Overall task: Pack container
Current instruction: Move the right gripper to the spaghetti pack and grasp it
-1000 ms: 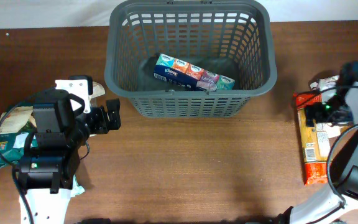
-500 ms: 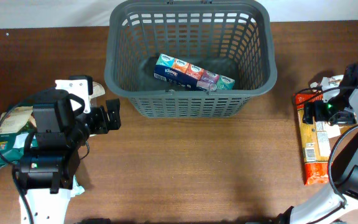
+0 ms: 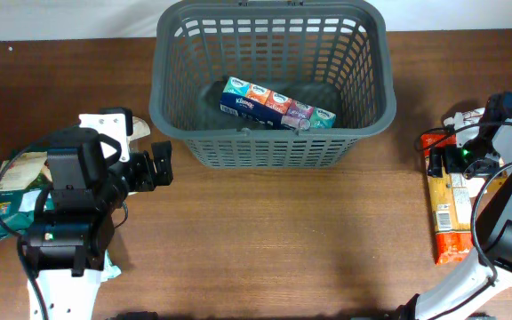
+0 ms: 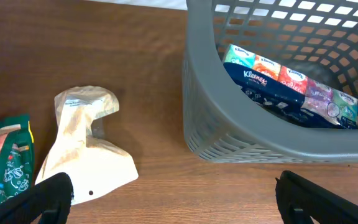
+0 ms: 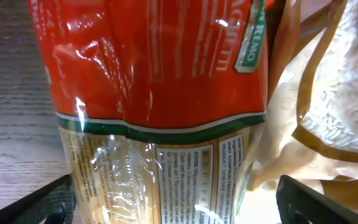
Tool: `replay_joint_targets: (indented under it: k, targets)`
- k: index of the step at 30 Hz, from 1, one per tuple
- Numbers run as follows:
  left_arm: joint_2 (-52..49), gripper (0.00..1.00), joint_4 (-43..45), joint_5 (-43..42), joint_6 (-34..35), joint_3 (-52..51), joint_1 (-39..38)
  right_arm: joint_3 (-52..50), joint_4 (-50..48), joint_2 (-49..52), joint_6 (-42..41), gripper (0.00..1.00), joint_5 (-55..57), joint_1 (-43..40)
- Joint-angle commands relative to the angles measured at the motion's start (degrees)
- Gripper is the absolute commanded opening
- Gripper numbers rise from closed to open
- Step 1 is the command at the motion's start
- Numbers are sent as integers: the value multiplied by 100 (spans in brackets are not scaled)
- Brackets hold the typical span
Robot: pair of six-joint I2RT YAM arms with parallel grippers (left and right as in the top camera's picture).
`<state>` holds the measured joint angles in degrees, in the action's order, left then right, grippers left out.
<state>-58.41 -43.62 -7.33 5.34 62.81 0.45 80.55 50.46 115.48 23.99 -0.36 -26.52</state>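
Note:
The dark grey slotted basket [image 3: 274, 133] stands at the back centre, and its wall shows in the left wrist view [image 4: 229, 124]. A Kleenex tissue multipack [image 3: 276, 104] lies inside it [image 4: 284, 87]. My left gripper [image 3: 160, 165] is open and empty high above the table left of the basket [image 4: 179, 202]. My right gripper [image 3: 453, 160] is open at the far right, low over a red and clear spaghetti pack [image 3: 449, 218]. Its fingers [image 5: 179, 202] straddle the pack [image 5: 160, 93] without closing on it.
A bag of rice [image 5: 334, 93] lies against the spaghetti pack, at the far right edge [image 3: 469, 116]. A white paper bag [image 4: 86, 149] and a green snack pack [image 4: 2, 165] lie left of the basket, under my left arm [image 3: 16, 191].
My right gripper has shifted slightly left over the top end of the spaghetti pack. The left arm has not moved.

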Motion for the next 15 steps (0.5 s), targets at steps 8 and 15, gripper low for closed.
replay_joint_targets:
  k: [8, 15]
  targets:
    - [-313, 99, -15, -83, -114, 68, 9, -96, -81, 560, -190, 99, -208, 28]
    - [-374, 99, -7, -81, -114, 68, 9, -96, -197, 682, -348, 48, -203, 26]
